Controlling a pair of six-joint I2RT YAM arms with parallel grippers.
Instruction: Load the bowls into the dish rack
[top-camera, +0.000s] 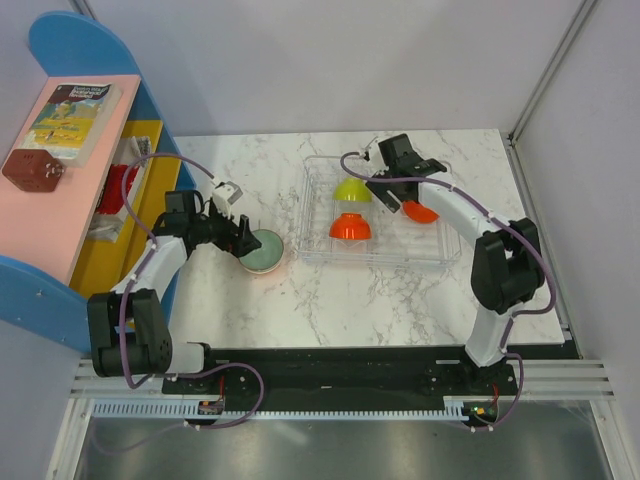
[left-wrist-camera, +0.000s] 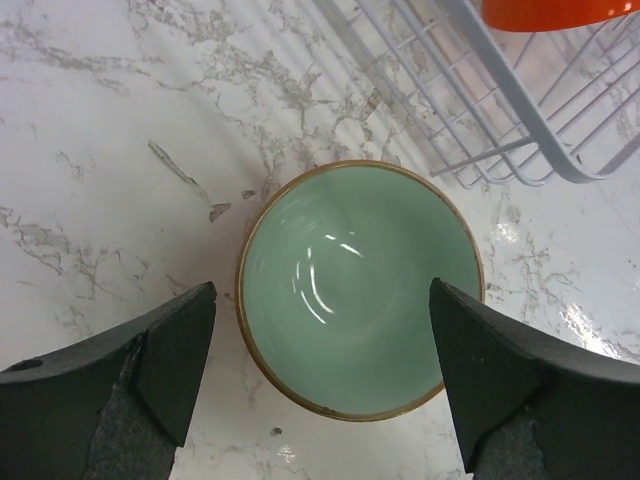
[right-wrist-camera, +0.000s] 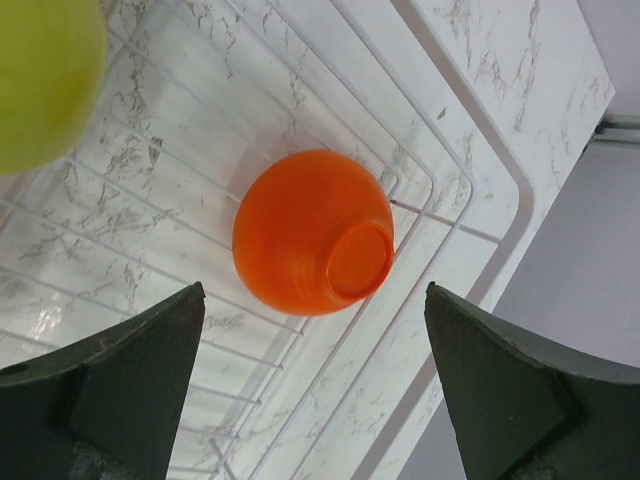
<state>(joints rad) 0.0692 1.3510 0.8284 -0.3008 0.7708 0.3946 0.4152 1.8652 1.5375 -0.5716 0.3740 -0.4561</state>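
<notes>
Top external: you have the dish rack on the marble table, toward 1 o'clock from the table's middle. Three bowls lie inside it. The lime green bowl sits at 12 o'clock of the red-orange bowl, the two just beside each other. The orange bowl lies at 3 o'clock of that pair. The mint bowl stands outside the rack on the table, just off the rack's 9 o'clock wall. The left gripper is at that bowl's 9 o'clock side. The right gripper hangs over the rack, next to the orange bowl. A blue and pink shelf stands at the table's 9 o'clock edge.

Left wrist: you see the mint bowl upright, mouth up, on bare marble. The left gripper's jaws stand wide, one at 9 o'clock and one at 3 o'clock of the bowl, holding nothing. Whether the 3 o'clock jaw touches the rim cannot be told. The rack's corner shows at 1 o'clock.

Right wrist: you see the orange bowl inverted and tilted on the rack's ribs, foot ring toward the camera. The right gripper's jaws stand wide, clear of it, holding nothing. The lime green bowl shows at 10 o'clock.
</notes>
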